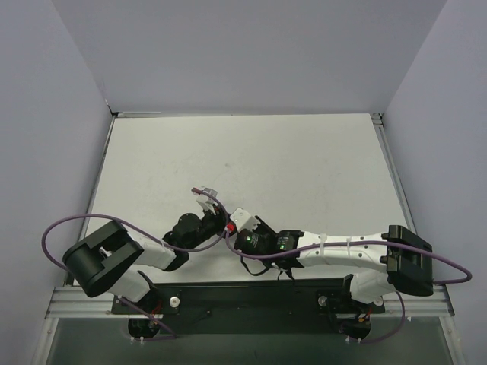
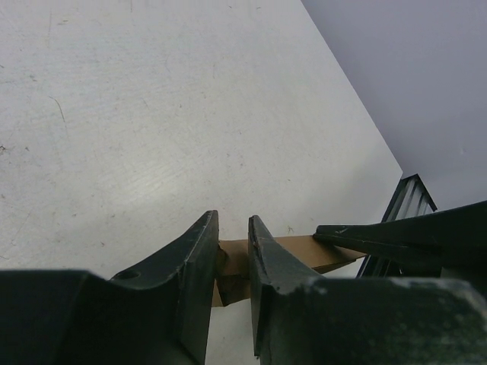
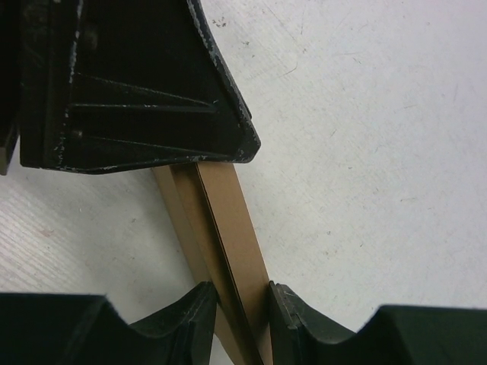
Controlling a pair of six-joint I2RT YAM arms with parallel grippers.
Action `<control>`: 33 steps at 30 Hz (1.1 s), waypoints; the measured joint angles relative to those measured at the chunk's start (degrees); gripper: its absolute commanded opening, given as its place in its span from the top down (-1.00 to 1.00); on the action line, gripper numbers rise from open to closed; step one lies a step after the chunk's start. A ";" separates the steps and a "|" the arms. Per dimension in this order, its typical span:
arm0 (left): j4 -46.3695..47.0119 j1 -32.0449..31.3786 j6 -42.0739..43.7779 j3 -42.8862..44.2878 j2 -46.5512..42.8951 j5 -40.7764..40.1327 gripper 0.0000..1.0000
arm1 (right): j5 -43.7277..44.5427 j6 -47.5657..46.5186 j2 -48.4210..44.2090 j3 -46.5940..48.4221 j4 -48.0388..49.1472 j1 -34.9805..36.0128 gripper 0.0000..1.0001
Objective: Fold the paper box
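Pinched between the 2 dark fingers of the left gripper point(image 2: 232, 228) is the paper box point(image 2: 283, 247). It is thin brown cardboard, folded into a narrow, shallow box with a crease running along its length. Its other end is clamped between the 2 fingers of the right gripper point(image 3: 240, 295), so the box spans from one closed gripper to the other. Both meet over the white desk point(image 1: 266, 152), toward its near edge and slightly left of the middle.

Bright, even overhead light, soft shadows, near foregrounds slightly blurred.
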 measured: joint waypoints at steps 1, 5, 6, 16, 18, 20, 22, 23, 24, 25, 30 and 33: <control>0.81 0.02 -0.07 -0.02 0.55 0.00 0.42 | -0.04 0.02 0.00 0.02 -0.09 -0.04 0.27; 3.23 -0.04 -0.20 -0.02 2.34 -0.20 0.43 | -0.50 1.18 -0.31 0.02 -0.26 -0.70 0.07; 3.82 -0.17 -0.20 -0.02 2.73 -0.39 0.43 | -1.05 1.75 -0.50 0.02 -0.79 -1.09 0.02; 4.26 -0.94 -0.11 -0.04 2.99 -1.92 0.44 | -5.14 9.99 -4.15 1.27 -7.56 -4.37 -0.29; 4.09 -1.22 0.04 0.00 2.91 -2.40 0.43 | -5.53 13.27 -6.38 1.57 -8.00 -5.42 -0.29; 3.78 -1.55 0.26 0.13 2.84 -2.97 0.43 | -6.03 16.81 -9.11 1.60 -8.50 -6.29 -0.30; 3.32 -2.01 0.50 0.39 2.78 -3.48 0.43 | -6.73 21.35 -12.74 1.38 -8.70 -7.37 -0.22; 3.10 -2.25 0.66 0.50 2.71 -3.76 0.43 | -7.15 23.56 -14.47 1.11 -8.74 -7.80 -0.19; 2.78 -2.49 0.85 0.66 2.62 -3.87 0.43 | -7.54 25.31 -15.82 0.63 -8.57 -8.31 -0.14; 2.43 -2.73 1.07 0.83 2.54 -4.13 0.43 | -8.39 27.96 -17.68 -0.52 -8.09 -9.03 -0.03; 1.33 -3.98 1.46 1.40 2.34 -5.66 0.43 | -11.21 37.99 -23.85 -8.41 -8.13 -11.65 0.23; 0.76 -4.46 1.57 1.73 2.29 -6.12 0.43 | -12.66 41.13 -24.87 -10.99 -8.13 -11.65 0.26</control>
